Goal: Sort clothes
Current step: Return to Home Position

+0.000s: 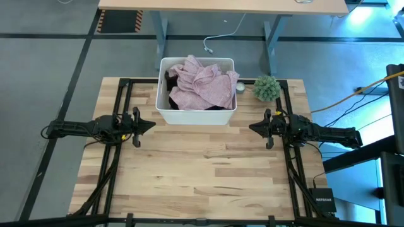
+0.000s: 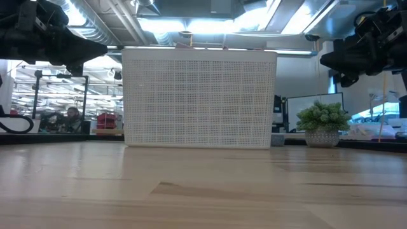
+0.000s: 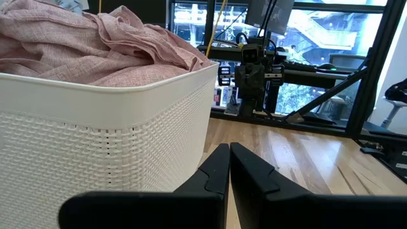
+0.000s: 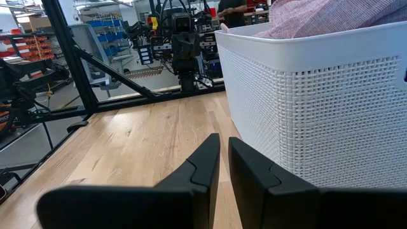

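Clothes (image 1: 201,85) lie heaped in the tub (image 1: 196,115) at the surface's (image 1: 202,176) far side, pink one (image 3: 95,44) on top; soft, light, floppy, I'd say, best pinched at a raised fold; left arm (image 1: 82,129) and right arm (image 1: 328,133) hang either side, jaws closed, empty.

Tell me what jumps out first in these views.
The mottled pink garment heaped in the white tub at the table's far middle draws the eye first. The left pincer and right pincer hover shut and empty on either side of it; a small green plant stands beside the tub on the right arm's side.
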You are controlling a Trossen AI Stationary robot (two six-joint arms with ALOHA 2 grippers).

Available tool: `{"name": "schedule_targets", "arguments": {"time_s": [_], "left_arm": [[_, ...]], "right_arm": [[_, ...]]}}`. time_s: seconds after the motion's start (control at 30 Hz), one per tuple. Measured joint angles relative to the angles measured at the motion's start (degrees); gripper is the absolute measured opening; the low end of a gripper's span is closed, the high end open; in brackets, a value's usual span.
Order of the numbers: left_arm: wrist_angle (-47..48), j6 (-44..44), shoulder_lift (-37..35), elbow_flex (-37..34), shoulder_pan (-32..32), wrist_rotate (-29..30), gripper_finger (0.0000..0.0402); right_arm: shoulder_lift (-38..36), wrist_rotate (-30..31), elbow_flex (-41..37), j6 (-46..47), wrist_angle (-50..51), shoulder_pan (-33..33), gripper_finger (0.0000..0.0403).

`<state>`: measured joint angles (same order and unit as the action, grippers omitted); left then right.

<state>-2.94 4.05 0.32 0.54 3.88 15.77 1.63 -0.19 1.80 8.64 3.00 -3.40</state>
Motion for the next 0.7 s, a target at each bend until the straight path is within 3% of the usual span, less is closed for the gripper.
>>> {"name": "schedule_targets", "arguments": {"time_s": [0.7], "left_arm": [[0.0,0.0,0.0,0.0,0.0,0.0,0.0008]], "right_arm": [[0.0,0.0,0.0,0.0,0.0,0.0,0.0050]]}}
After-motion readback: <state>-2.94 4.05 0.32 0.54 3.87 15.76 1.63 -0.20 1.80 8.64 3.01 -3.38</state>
